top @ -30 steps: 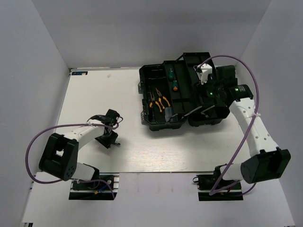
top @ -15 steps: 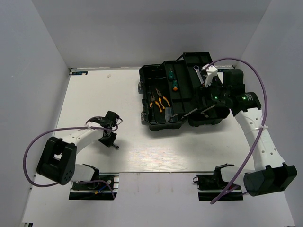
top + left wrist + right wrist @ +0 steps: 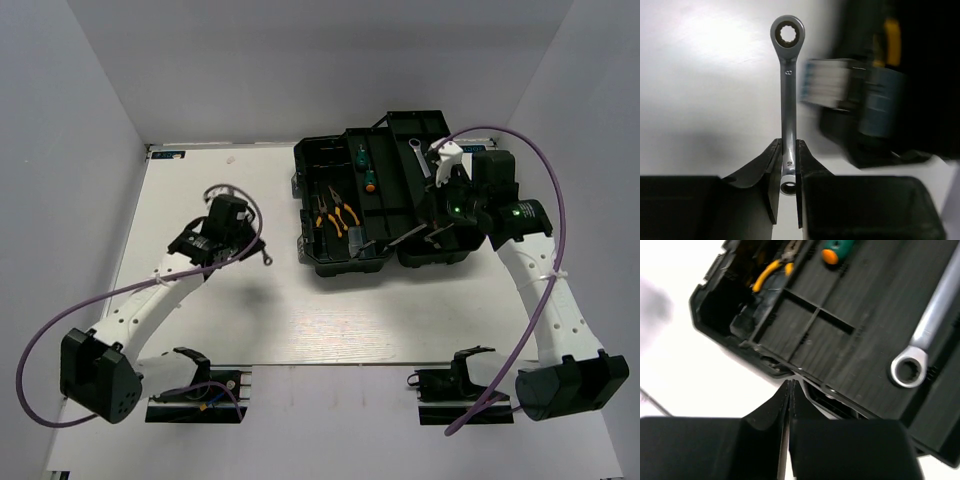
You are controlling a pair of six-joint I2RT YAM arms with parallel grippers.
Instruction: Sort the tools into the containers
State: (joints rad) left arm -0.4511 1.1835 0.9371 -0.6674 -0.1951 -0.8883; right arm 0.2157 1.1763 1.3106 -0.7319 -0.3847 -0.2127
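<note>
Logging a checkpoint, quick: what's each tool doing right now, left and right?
Left tool: closed on the silver wrench, gripped near one end.
Right tool: closed, holding nothing.

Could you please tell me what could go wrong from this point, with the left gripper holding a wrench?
1. The left gripper pinches the small wrench only near one end, and most of its length sticks out beyond the jaws. It could pivot or slip out onto the table.
2. The right gripper, its jaws closed, hangs over the toolbox. If the left arm brings the wrench there, the two arms might collide.
</note>
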